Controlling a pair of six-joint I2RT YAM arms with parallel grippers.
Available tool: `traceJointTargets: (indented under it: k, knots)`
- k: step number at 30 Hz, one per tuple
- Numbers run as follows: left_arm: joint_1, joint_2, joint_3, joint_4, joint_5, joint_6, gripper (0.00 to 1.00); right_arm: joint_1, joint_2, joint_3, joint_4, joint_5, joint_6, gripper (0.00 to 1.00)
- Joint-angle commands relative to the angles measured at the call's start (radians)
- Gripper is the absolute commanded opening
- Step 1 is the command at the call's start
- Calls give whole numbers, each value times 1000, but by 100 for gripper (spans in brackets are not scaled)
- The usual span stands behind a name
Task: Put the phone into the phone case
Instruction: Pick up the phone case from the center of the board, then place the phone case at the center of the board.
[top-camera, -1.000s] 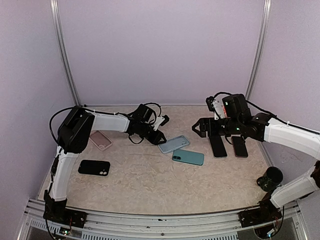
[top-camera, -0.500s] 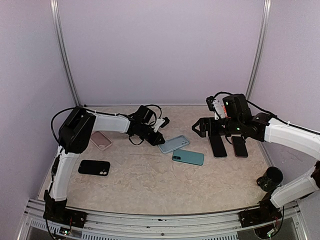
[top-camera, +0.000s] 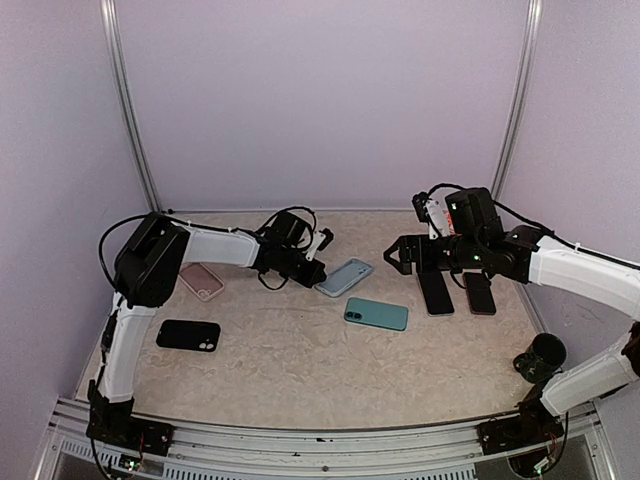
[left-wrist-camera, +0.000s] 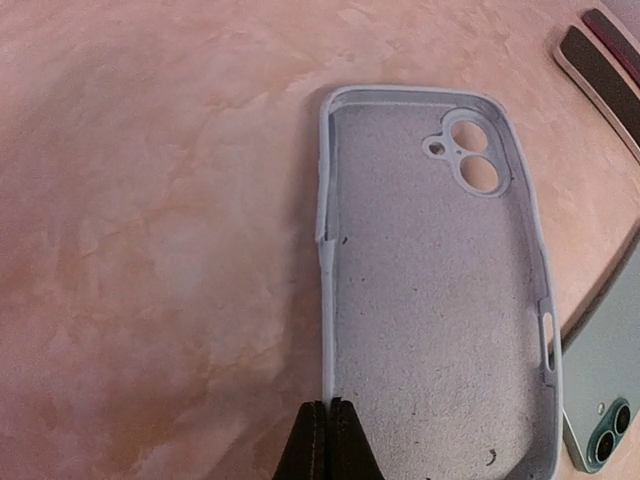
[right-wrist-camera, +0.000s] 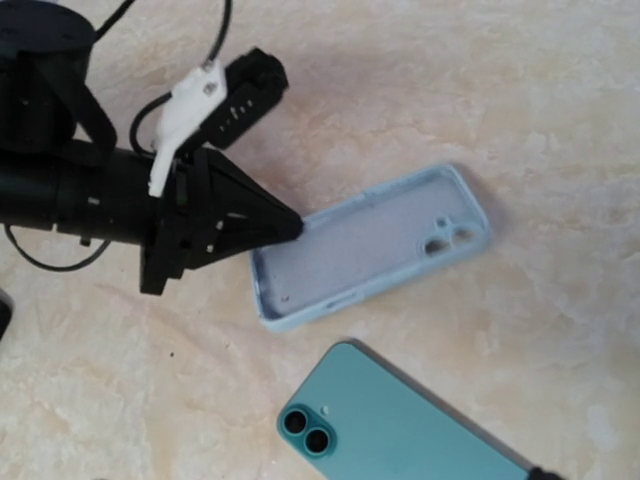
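The left claw (left-wrist-camera: 328, 440) is pinched together on one long wall of the pale blue case (left-wrist-camera: 440, 300), which lies open side up near the middle of the table (top-camera: 300, 370). The teal phone (top-camera: 376, 314) lies just beside it, back upward, untouched. The right claw (top-camera: 405, 258) hangs off to the right with its jaws apart, holding nothing.

The grip is thin: only the soft rim is caught, and that wall already shows a kink further along, so a pull could probably fold the case or let it slip free. Dragging it could also knock the phone. With its cameras facing up, the phone likely needs turning over before it can seat.

The left wrist view shows the kinked wall and lens cutouts close up. The right wrist view alone shows the claw tip meeting the case from outside. Neither tells whether the case is lifted.
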Motion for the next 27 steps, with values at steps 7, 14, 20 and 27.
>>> traceJointTargets:
  k: [7, 14, 20, 27]
  knots:
    - [1, -160, -102, 99, -391, -270, 0, -1, -22, -22, 14, 11, 0, 89]
    - [3, -200, -118, 15, -669, -476, 0, -2, -23, -49, 31, 2, 5, 89]
    - [10, -196, -117, -80, -776, -673, 0, -2, -26, -68, 44, -1, 9, 89]
    - [14, -175, -93, -242, -790, -952, 0, -2, -31, -82, 53, -1, 8, 89]
